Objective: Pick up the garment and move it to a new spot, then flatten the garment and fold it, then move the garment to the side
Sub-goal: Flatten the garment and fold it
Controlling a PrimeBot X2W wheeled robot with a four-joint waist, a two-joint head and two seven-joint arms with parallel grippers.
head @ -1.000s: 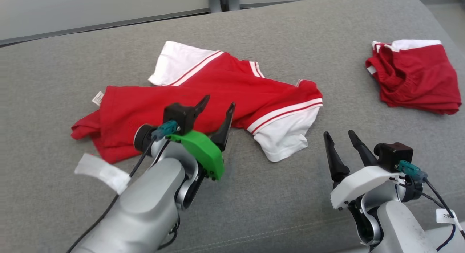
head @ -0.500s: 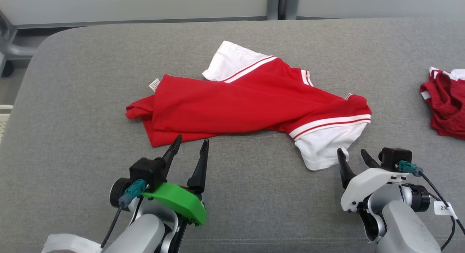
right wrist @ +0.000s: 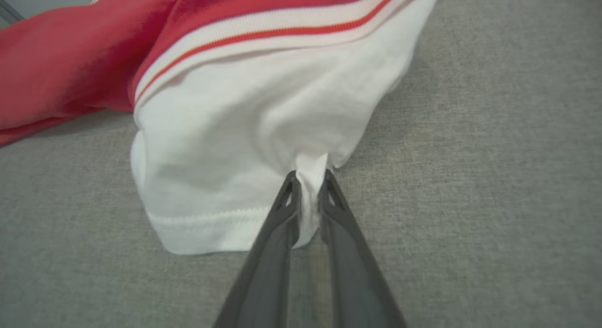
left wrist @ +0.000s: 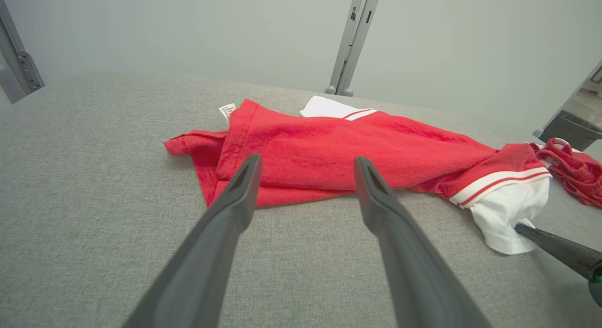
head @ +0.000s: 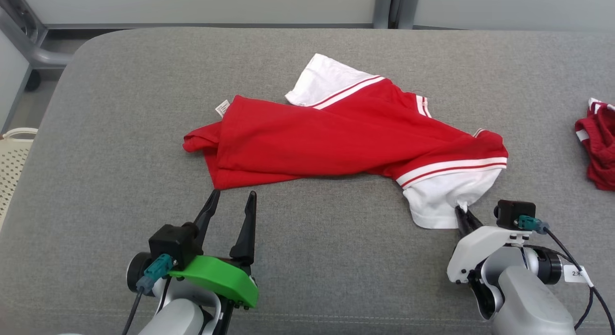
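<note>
While right claw (head: pixel 462 212) pinches garment (head: pixel 336 142) sleeve, left claw (head: pixel 233 194) gapes — empty; red hem just beyond.

Lab-like test room, grey padded bench (head: pixel 336 277), pale partition panels (head: pixel 192 3), metal post (head: pixel 384 8)

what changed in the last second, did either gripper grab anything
The right gripper reached forward and closed on the white sleeve of the red shirt. The left gripper pulled back off the shirt and is open short of its hem. The shirt lies as before; the picture's shift is the head camera's.
</note>
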